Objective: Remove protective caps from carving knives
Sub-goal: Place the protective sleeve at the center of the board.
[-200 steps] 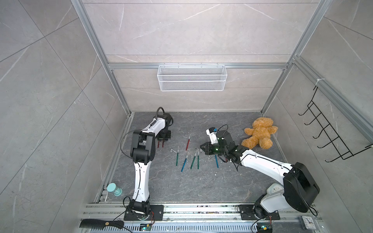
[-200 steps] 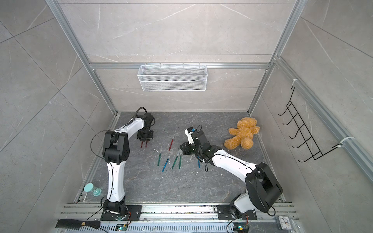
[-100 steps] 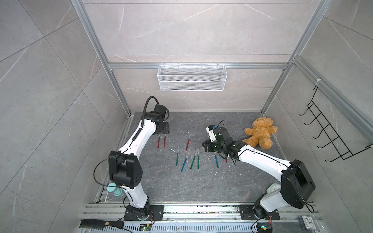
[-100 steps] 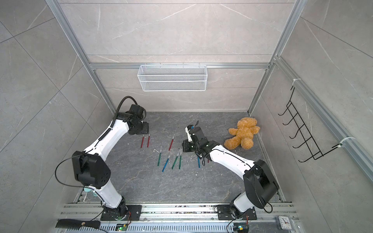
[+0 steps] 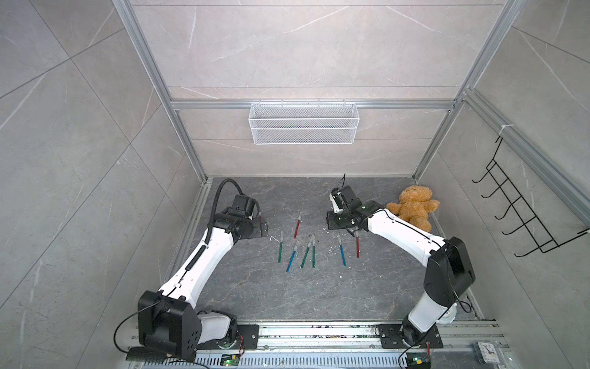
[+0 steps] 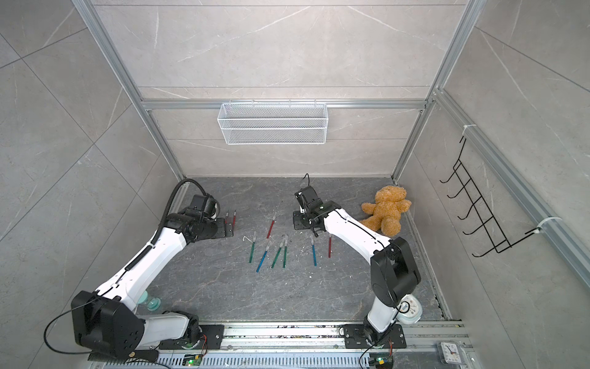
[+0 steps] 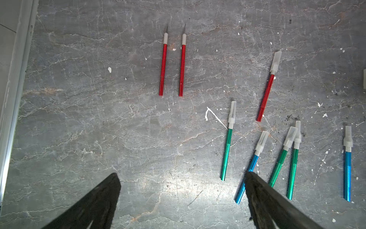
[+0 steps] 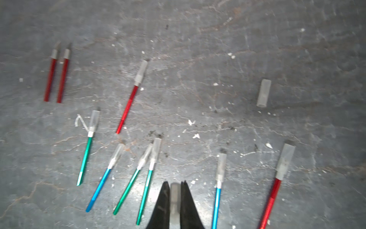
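My left end effector (image 7: 182, 174) is spread wide and empty above the worktop (image 7: 89, 128). Two red carving knives (image 7: 163, 69) lie bare near it, so I count those done. Seven capped knives (image 7: 226, 154) mid-worktop are still wearing protective caps (image 7: 232, 112). My right end effector (image 8: 175, 184) is pinched on one freed cap (image 8: 175, 200), with a loose cap (image 8: 263, 93) lying nearby. The teddy bear (image 5: 412, 207) sits far right and obstructs nothing.

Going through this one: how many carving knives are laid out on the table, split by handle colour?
Red-handled knives: 4
Green-handled knives: 3
Blue-handled knives: 2
Total: 9 knives
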`<state>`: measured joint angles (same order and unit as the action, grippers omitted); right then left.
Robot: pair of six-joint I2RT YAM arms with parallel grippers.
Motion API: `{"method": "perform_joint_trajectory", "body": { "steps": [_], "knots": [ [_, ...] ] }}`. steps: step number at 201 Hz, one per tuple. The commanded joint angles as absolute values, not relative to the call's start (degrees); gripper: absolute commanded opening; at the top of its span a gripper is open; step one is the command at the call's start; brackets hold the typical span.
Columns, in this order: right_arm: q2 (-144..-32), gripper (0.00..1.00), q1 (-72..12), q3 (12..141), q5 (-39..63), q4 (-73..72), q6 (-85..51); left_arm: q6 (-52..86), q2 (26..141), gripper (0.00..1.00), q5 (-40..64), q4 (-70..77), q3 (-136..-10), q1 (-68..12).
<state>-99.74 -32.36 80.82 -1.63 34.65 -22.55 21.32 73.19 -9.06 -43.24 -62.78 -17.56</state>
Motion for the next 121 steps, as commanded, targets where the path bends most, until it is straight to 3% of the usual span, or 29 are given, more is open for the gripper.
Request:
{"method": "perform_joint_trajectory", "body": {
  "steps": [1,51,121],
  "knots": [
    [-102.5,0.00,-30.2,85.4,-5.4,42.1,-21.0,23.9,68.7,1.00,-9.5,-38.4,-59.7,-18.7],
    [-111.4,0.00,-24.1,95.1,-8.7,48.3,-20.6,20.4,71.7,1.00,-16.8,-42.1,-61.5,-26.2],
    [-124.8,0.00,-19.6,111.9,-12.0,58.3,-19.0,20.4,70.8,1.00,-18.7,-41.9,-61.3,-27.5]
  ]
}}
